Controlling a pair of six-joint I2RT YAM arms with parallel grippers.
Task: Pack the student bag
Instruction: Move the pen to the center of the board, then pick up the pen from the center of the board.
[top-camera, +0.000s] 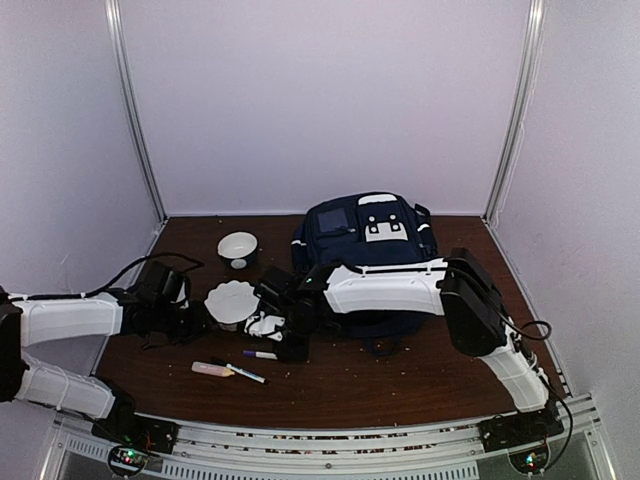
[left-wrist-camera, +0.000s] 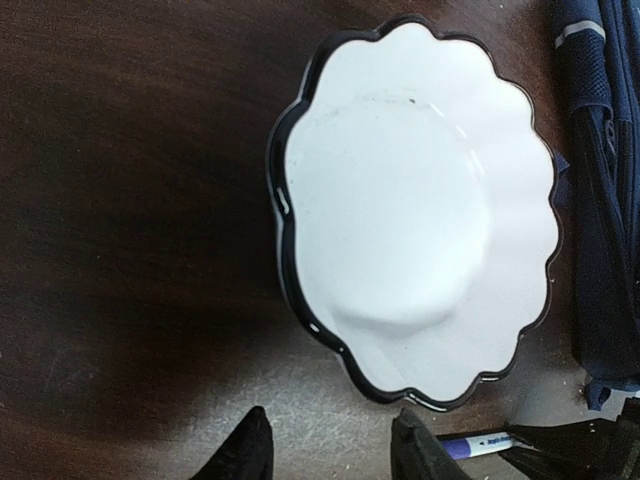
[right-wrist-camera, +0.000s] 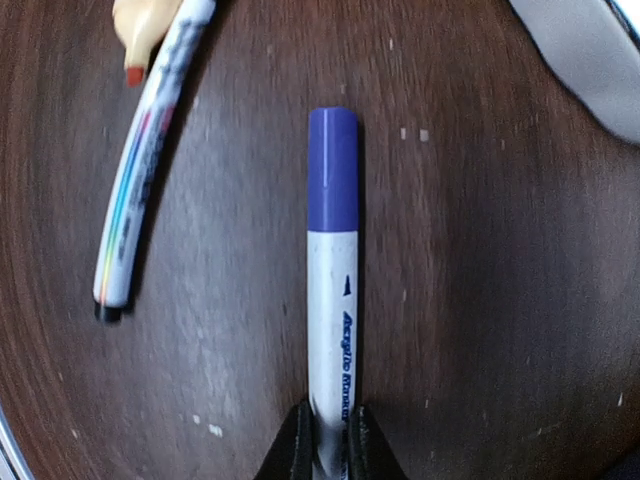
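Observation:
The navy student bag (top-camera: 365, 245) lies at the back centre of the table; its edge shows in the left wrist view (left-wrist-camera: 600, 200). My right gripper (right-wrist-camera: 330, 425) is shut on the rear end of a white marker with a purple cap (right-wrist-camera: 333, 270), which lies low over the table. In the top view this gripper (top-camera: 287, 347) is in front of the bag, with the marker (top-camera: 262, 354) pointing left. My left gripper (left-wrist-camera: 335, 450) is open and empty, just short of a white scalloped plate with a dark rim (left-wrist-camera: 420, 200). In the top view the left gripper (top-camera: 195, 315) is left of the plate (top-camera: 232, 300).
A white bowl (top-camera: 238, 247) stands behind the plate. A thin pen with a coloured stripe (right-wrist-camera: 145, 170) and a peach tube (right-wrist-camera: 140, 25) lie left of the marker, near the front in the top view (top-camera: 245, 373). The right arm spans across the bag's front.

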